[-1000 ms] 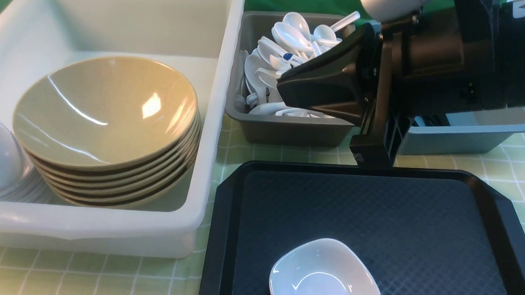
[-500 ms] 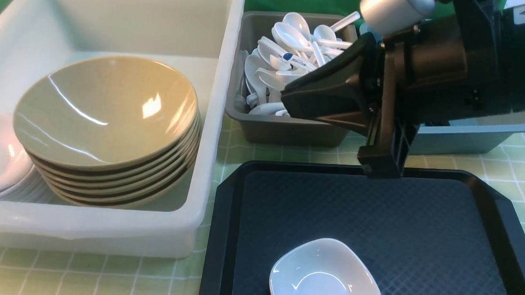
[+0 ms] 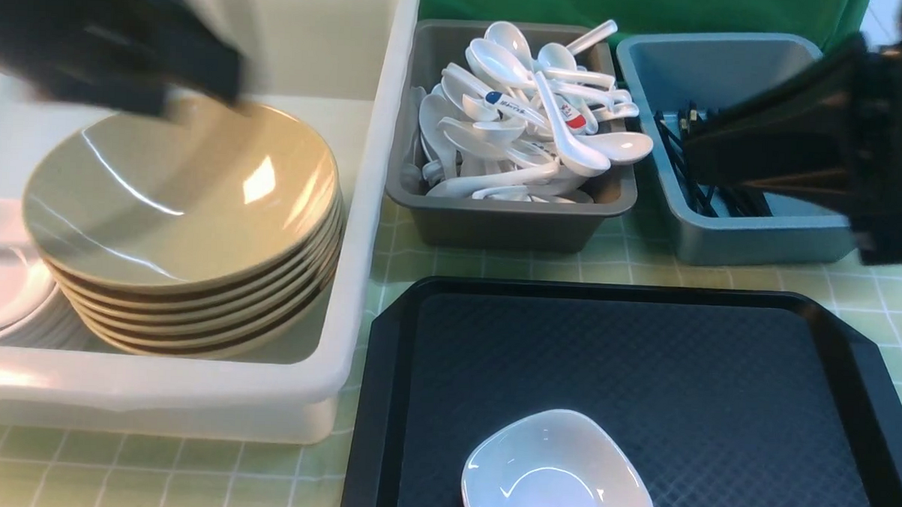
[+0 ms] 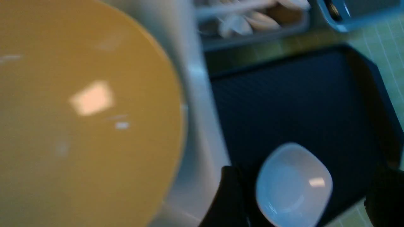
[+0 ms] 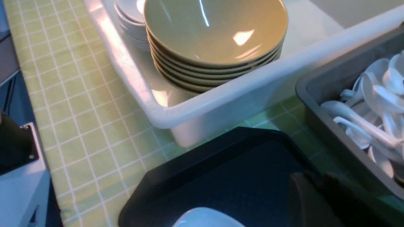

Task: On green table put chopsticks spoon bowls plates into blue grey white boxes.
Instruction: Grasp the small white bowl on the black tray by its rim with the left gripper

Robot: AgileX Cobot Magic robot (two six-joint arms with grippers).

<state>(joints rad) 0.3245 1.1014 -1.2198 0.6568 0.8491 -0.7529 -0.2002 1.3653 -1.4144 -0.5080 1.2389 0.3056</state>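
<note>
Green table carries tray holding white dish.

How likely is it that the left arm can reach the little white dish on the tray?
Probably yes: the white dish lies alone on the black tray with nothing over it, and the left gripper is open above the neighbouring tan bowls.

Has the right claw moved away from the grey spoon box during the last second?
Yes. The right claw has shifted to the robot's right, off the grey box and now over the blue box.
</note>
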